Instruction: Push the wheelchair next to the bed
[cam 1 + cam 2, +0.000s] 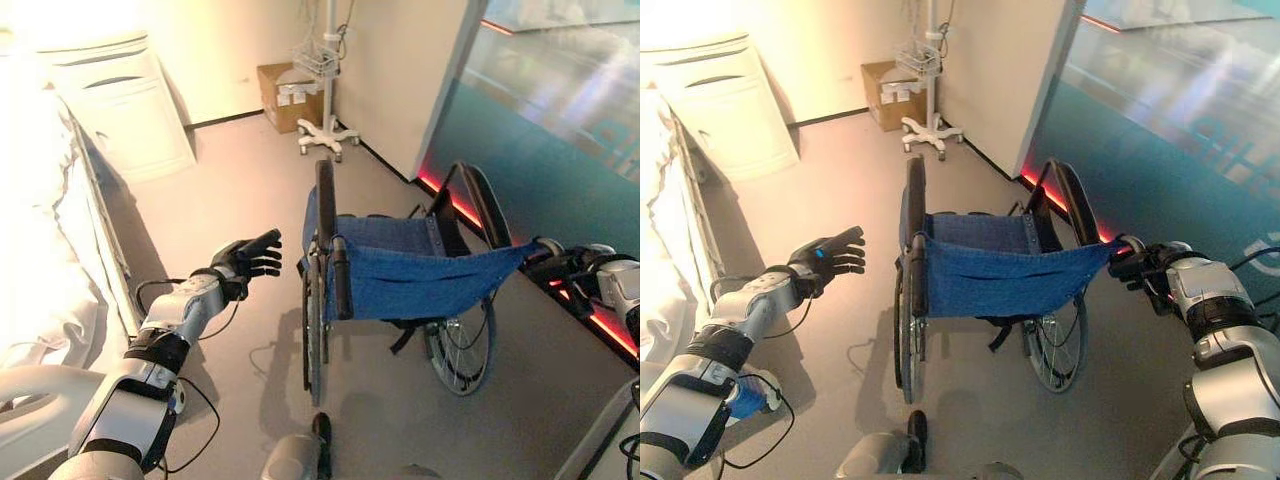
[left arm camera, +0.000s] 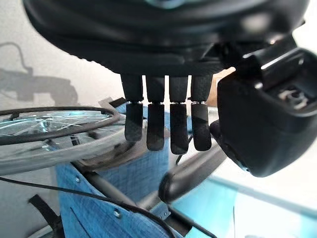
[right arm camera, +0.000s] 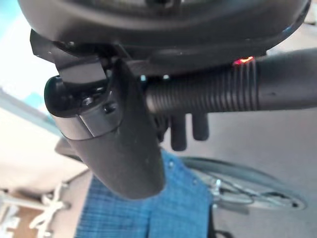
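We see the wheelchair (image 1: 400,270) mid-floor, right of the bed (image 1: 45,250) — right hand (image 1: 1150,265) clenched round its right push handle (image 3: 233,91), left hand (image 1: 250,257) released, fingers straight, near the left handle (image 1: 341,278).

The floor (image 1: 250,200) is smooth, pale grey. The wheelchair (image 1: 400,270) with its blue fabric seat stands on it on its wheels. A bed (image 1: 40,250) with white bedding stands along the left side. Farther back stand a white cabinet (image 1: 120,105), a cardboard box (image 1: 278,95) and a wheeled equipment stand (image 1: 325,135).
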`<state>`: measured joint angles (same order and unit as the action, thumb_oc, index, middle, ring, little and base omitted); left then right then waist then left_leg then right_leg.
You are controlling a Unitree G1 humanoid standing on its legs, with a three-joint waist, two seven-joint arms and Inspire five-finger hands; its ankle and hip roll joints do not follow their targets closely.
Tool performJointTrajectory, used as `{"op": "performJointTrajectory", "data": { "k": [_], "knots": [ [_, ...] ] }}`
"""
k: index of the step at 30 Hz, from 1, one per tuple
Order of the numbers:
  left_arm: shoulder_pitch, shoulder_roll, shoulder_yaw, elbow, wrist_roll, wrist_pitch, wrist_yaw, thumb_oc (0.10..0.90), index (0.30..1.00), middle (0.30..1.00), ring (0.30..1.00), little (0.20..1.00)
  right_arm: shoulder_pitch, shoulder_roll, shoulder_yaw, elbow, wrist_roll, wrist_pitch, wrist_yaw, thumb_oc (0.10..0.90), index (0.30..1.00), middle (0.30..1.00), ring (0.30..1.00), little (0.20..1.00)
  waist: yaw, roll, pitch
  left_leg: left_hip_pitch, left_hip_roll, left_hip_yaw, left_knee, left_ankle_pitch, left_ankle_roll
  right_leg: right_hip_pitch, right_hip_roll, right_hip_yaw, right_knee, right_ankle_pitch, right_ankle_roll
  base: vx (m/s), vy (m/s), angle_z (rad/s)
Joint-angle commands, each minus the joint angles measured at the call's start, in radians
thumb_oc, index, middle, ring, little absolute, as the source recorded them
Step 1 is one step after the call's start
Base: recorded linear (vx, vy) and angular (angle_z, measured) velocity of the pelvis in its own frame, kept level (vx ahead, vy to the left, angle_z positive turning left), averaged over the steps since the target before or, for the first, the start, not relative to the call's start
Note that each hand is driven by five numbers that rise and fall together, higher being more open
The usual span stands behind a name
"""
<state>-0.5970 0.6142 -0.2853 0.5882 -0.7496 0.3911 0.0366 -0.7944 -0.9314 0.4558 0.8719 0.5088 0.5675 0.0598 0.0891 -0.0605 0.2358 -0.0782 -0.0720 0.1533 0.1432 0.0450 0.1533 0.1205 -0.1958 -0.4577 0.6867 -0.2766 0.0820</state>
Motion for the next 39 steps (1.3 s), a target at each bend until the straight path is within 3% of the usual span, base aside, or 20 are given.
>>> {"op": "performJointTrajectory", "data": {
  "k": [1, 2, 3, 7, 11, 12, 13, 14, 19, 21, 24, 26, 30, 35, 36, 39],
  "knots": [
    [-0.176, 0.020, -0.016, -0.070, -0.009, -0.088, -0.005, 0.400, 0.300, 0.300, 0.300, 0.300, -0.228, 0.257, -0.039, -0.088, 0.036, -0.214, 0.243, 0.400, 0.300, 0.300, 0.300, 0.300, 0.134, -0.007, -0.011, 0.001, 0.065, 0.065, 0.090, -0.122, -0.128, 0.027, -0.072, 0.050, -0.428, 0.252, 0.065, 0.05, -0.157, -0.24],
    [-0.178, 0.020, -0.016, -0.070, -0.009, -0.088, -0.005, 0.400, 0.300, 0.300, 0.300, 0.300, -0.231, 0.257, -0.039, -0.085, 0.035, -0.216, 0.246, 0.400, 0.300, 0.300, 0.300, 0.300, 0.133, -0.006, -0.010, 0.000, 0.068, 0.064, 0.093, -0.123, -0.131, 0.030, -0.067, 0.049, -0.438, 0.254, 0.063, 0.02, -0.268, -0.35],
    [-0.193, 0.026, -0.035, -0.078, -0.025, -0.104, 0.002, 0.400, 0.300, 0.300, 0.300, 0.300, -0.257, 0.240, -0.016, -0.088, 0.046, -0.227, 0.249, 0.400, 0.300, 0.300, 0.300, 0.300, 0.105, -0.020, 0.012, -0.005, 0.072, 0.047, 0.105, -0.111, -0.138, -0.031, -0.061, 0.110, -0.565, 0.341, 0.079, 0.04, -0.253, -0.25],
    [-0.224, 0.034, -0.059, -0.104, -0.023, -0.082, 0.000, 0.400, 0.300, 0.300, 0.300, 0.300, -0.265, 0.217, -0.003, -0.142, 0.079, -0.211, 0.227, 0.400, 0.300, 0.300, 0.300, 0.300, 0.048, -0.045, 0.042, 0.034, 0.069, -0.037, 0.096, -0.153, -0.143, -0.176, -0.099, 0.226, -0.652, 0.500, 0.126, 0.20, -0.293, 0.22],
    [-0.233, 0.043, -0.064, -0.102, -0.026, -0.042, -0.019, 0.406, 0.309, 0.309, 0.309, 0.309, -0.257, 0.203, -0.012, -0.195, 0.099, -0.166, 0.245, 0.400, 0.300, 0.300, 0.300, 0.300, 0.026, -0.060, 0.039, 0.073, 0.081, -0.090, 0.116, -0.201, -0.145, -0.204, -0.114, 0.267, -0.684, 0.528, 0.141, 0.32, -0.299, 0.85],
    [-0.227, 0.051, -0.062, -0.103, -0.019, -0.032, -0.028, 0.504, 0.455, 0.455, 0.455, 0.455, -0.250, 0.201, -0.012, -0.210, 0.099, -0.158, 0.251, 0.400, 0.300, 0.300, 0.300, 0.300, 0.024, -0.063, 0.034, 0.081, 0.090, -0.109, 0.128, -0.213, -0.148, -0.206, -0.111, 0.274, -0.664, 0.520, 0.141, 0.31, -0.315, 0.42],
    [-0.222, 0.054, -0.059, -0.107, -0.014, -0.024, -0.032, 0.682, 0.724, 0.724, 0.724, 0.724, -0.248, 0.201, -0.011, -0.212, 0.099, -0.155, 0.256, 0.400, 0.300, 0.300, 0.300, 0.300, 0.026, -0.064, 0.028, 0.084, 0.099, -0.116, 0.130, -0.214, -0.151, -0.196, -0.107, 0.278, -0.660, 0.505, 0.142, 0.33, -0.376, 0.50],
    [-0.216, 0.055, -0.058, -0.102, -0.014, -0.018, -0.037, 0.800, 0.900, 0.900, 0.900, 0.900, -0.246, 0.194, -0.005, -0.209, 0.099, -0.155, 0.274, 0.400, 0.300, 0.300, 0.300, 0.300, 0.027, -0.065, 0.019, 0.084, 0.112, -0.132, 0.139, -0.216, -0.158, -0.178, -0.099, 0.280, -0.650, 0.480, 0.143, 0.30, -0.342, 0.53],
    [-0.180, 0.045, -0.053, -0.094, -0.046, -0.036, 0.008, 0.800, 0.900, 0.900, 0.900, 0.900, -0.275, 0.204, 0.051, -0.185, 0.103, -0.155, 0.317, 0.400, 0.300, 0.300, 0.300, 0.300, 0.024, -0.050, -0.030, 0.156, 0.181, -0.132, 0.090, -0.179, -0.211, -0.132, -0.063, 0.242, -0.620, 0.397, 0.117, 0.25, -0.224, 0.60],
    [-0.160, 0.038, -0.039, -0.108, -0.060, -0.035, 0.025, 0.800, 0.900, 0.900, 0.900, 0.900, -0.295, 0.220, 0.084, -0.193, 0.085, -0.143, 0.314, 0.400, 0.300, 0.300, 0.300, 0.300, 0.021, -0.037, -0.048, 0.173, 0.205, -0.132, 0.086, -0.107, -0.237, -0.116, -0.035, 0.227, -0.618, 0.368, 0.082, 0.19, -0.147, 0.28],
    [-0.138, 0.037, -0.030, -0.142, -0.056, -0.035, 0.040, 0.800, 0.900, 0.900, 0.900, 0.900, -0.300, 0.235, 0.113, -0.205, 0.082, -0.144, 0.295, 0.400, 0.300, 0.300, 0.300, 0.300, 0.025, -0.026, -0.059, 0.156, 0.210, -0.146, 0.116, -0.017, -0.249, -0.100, -0.001, 0.209, -0.628, 0.348, 0.044, 0.12, -0.157, 0.57],
    [-0.124, 0.030, -0.027, -0.158, -0.031, -0.026, 0.032, 0.800, 0.900, 0.900, 0.900, 0.900, -0.302, 0.239, 0.126, -0.210, 0.077, -0.140, 0.282, 0.400, 0.300, 0.300, 0.300, 0.300, 0.027, -0.027, -0.062, 0.123, 0.203, -0.148, 0.177, 0.022, -0.248, -0.084, 0.023, 0.198, -0.637, 0.332, 0.013, 0.12, -0.194, 0.60],
    [-0.127, 0.009, -0.035, -0.161, -0.073, -0.063, 0.028, 0.800, 0.900, 0.900, 0.900, 0.900, -0.292, 0.227, 0.123, -0.202, 0.063, -0.139, 0.277, 0.400, 0.300, 0.300, 0.300, 0.300, 0.015, -0.030, -0.065, 0.067, 0.185, -0.091, 0.284, 0.026, -0.250, -0.048, 0.049, 0.170, -0.650, 0.309, -0.024, 0.10, -0.134, 0.76],
    [-0.144, -0.035, -0.020, -0.153, -0.108, -0.124, 0.094, 0.800, 0.900, 0.900, 0.900, 0.900, -0.273, 0.237, 0.112, -0.187, 0.032, -0.149, 0.273, 0.400, 0.300, 0.300, 0.300, 0.300, 0.008, -0.008, -0.068, 0.090, 0.122, -0.049, 0.122, -0.024, -0.237, -0.020, 0.083, 0.158, -0.654, 0.292, -0.019, 0.13, -0.018, 0.12],
    [-0.153, -0.057, -0.011, -0.155, -0.126, -0.138, 0.119, 0.800, 0.900, 0.900, 0.900, 0.900, -0.270, 0.247, 0.109, -0.182, 0.015, -0.140, 0.253, 0.400, 0.300, 0.300, 0.300, 0.300, 0.017, 0.006, -0.070, 0.070, 0.092, -0.001, 0.018, -0.004, -0.246, 0.013, 0.107, 0.139, -0.678, 0.285, -0.020, 0.16, 0.004, 0.22],
    [-0.156, -0.073, -0.016, -0.166, -0.122, -0.144, 0.109, 0.800, 0.900, 0.900, 0.900, 0.900, -0.254, 0.238, 0.106, -0.193, 0.010, -0.138, 0.240, 0.400, 0.300, 0.300, 0.300, 0.300, 0.029, 0.016, -0.065, -0.005, 0.094, 0.066, -0.021, 0.069, -0.264, 0.057, 0.132, 0.114, -0.707, 0.271, -0.032, 0.16, -0.016, 0.25]
  ]
}}
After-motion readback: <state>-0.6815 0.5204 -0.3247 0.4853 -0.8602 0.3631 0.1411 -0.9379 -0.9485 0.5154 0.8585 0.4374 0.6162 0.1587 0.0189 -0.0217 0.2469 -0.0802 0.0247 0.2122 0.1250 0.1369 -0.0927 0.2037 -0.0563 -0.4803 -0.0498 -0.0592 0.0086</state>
